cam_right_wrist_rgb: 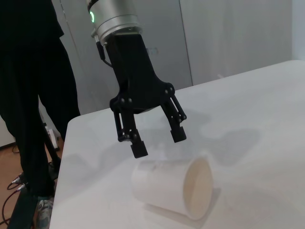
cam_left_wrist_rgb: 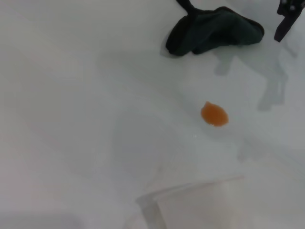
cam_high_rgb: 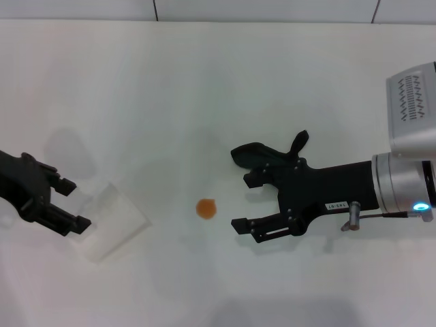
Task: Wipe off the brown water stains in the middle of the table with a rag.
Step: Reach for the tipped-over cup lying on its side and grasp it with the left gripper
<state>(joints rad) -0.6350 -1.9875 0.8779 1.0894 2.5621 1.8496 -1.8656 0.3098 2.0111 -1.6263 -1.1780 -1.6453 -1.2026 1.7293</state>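
Note:
A small orange-brown stain [cam_high_rgb: 206, 208] sits mid-table [cam_high_rgb: 204, 82]; in the left wrist view the stain [cam_left_wrist_rgb: 214, 115] lies apart from the rag [cam_left_wrist_rgb: 214, 31]. The black rag [cam_high_rgb: 257, 154] lies crumpled on the table just beyond the far finger of my right gripper [cam_high_rgb: 243, 201]. That gripper stands open, right of the stain, with nothing between its fingers. My left gripper [cam_high_rgb: 75, 203] is open at the left, beside a tipped plastic cup [cam_high_rgb: 112, 221]. The right wrist view shows the left gripper [cam_right_wrist_rgb: 158, 143] hovering over the cup [cam_right_wrist_rgb: 176, 188].
The pale cup [cam_left_wrist_rgb: 200, 205] lies on its side left of the stain. A person in dark clothes [cam_right_wrist_rgb: 28, 95] stands past the table's left end. A finger [cam_left_wrist_rgb: 285, 24] of the right gripper shows near the rag.

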